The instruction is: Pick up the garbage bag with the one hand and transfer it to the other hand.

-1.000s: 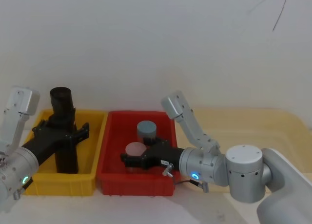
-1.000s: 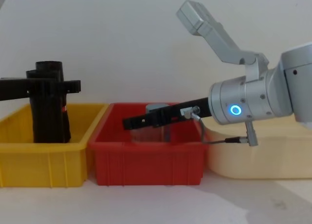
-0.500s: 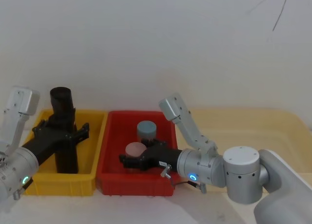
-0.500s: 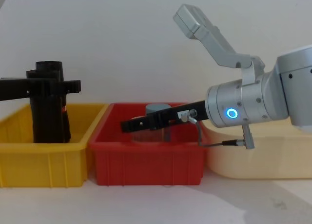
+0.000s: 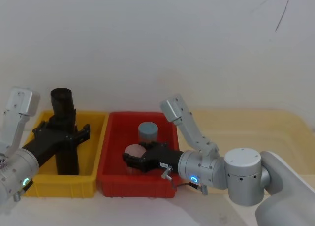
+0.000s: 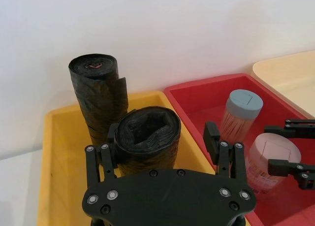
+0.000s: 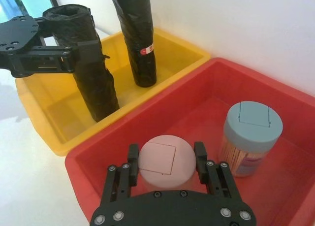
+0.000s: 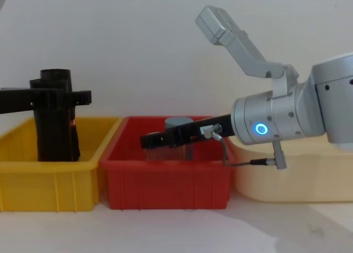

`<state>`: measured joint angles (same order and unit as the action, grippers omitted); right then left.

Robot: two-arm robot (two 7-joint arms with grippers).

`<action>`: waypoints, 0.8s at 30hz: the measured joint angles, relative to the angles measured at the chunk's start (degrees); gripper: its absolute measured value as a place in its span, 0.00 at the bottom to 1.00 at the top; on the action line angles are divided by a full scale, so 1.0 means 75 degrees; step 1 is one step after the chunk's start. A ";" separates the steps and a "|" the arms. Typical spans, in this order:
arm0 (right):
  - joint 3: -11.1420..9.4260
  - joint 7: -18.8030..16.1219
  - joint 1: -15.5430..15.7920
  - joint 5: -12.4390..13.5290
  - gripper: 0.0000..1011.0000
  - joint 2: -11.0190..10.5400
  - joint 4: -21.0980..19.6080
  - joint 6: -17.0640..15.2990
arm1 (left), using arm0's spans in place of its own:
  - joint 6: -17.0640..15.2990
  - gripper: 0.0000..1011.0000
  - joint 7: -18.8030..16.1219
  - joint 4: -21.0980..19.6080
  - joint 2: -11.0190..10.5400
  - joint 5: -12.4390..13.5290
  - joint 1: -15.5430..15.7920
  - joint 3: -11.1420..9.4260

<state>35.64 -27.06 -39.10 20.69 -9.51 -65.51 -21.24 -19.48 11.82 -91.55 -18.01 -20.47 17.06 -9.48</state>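
- The garbage bag, a plain matte-black, tightly rolled cylinder of plastic film (image 6: 147,135), stands upright in the yellow plastic bin (image 5: 59,186). That bin is on the white desk (image 8: 165,231), at my left.
- My left jaws are spread wide around its upper part. One side looks to be touching the roll and the other stands apart, so nothing is gripped yet.
- Just beyond it, farther from me, stands a second black roll with a small red label on its side (image 7: 139,39). That one I leave alone.
- I judge the bag light, and firm along its length because it is wound tight. The film should give a little under pressure, and the outer wrap may slide or loosen.
- I would take it across the roll on the upper third, squeezing just enough to dent the film. That leaves the lower length free for the other side to take.
- My right jaws sit low in the red plastic bin (image 5: 133,186), at a round jar with a pale pink lid (image 7: 165,162). Whether they are pinching it I cannot tell.
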 joint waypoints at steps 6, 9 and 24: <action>-0.0003 0.0004 0.0000 -0.0006 0.65 0.0005 0.0008 0.0009 | 0.0000 0.98 0.0000 0.0000 0.0000 0.0000 0.0000 0.0000; -0.0004 0.0007 0.0000 -0.0009 0.65 0.0008 0.0011 0.0012 | 0.0000 0.93 0.0000 0.0000 0.0000 0.0000 0.0000 0.0000; -0.0004 0.0011 0.0000 -0.0013 0.65 0.0017 0.0021 0.0020 | 0.0000 0.54 0.0000 0.0000 0.0000 0.0000 0.0000 0.0000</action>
<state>35.61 -26.97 -39.10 20.60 -9.38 -65.36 -21.09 -19.48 11.82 -91.55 -18.02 -20.47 17.05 -9.48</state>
